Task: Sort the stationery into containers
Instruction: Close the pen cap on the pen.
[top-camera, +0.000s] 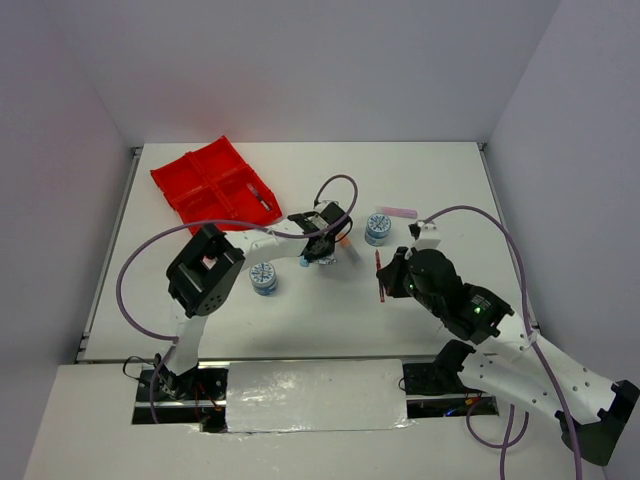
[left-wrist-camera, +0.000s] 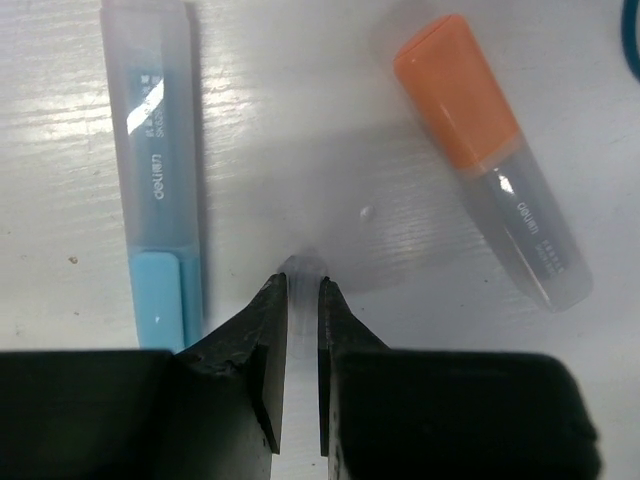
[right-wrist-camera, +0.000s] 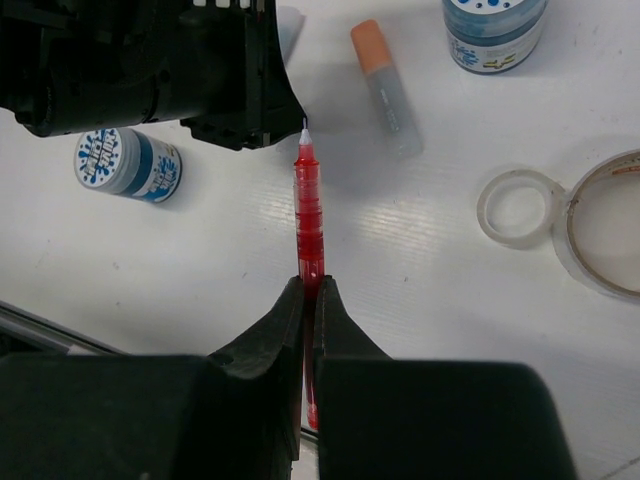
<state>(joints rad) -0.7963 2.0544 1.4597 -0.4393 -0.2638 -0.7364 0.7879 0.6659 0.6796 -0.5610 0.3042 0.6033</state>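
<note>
Right gripper (right-wrist-camera: 308, 285) clamps red pen (right-wrist-camera: 308, 200), tip ahead of jaws, likely for carrying. Left gripper (left-wrist-camera: 302, 285) jaws nearly together between light-blue stick (left-wrist-camera: 155, 180) and orange-tipped stick (left-wrist-camera: 490, 160); cannot tell if gripping.

The left gripper (left-wrist-camera: 302, 285) is being held pointing down, jaws narrowly apart; the right gripper (right-wrist-camera: 308, 290) is being held clamped tight.

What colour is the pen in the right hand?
The pen is red, white-tipped; clearest in the right wrist view.
</note>
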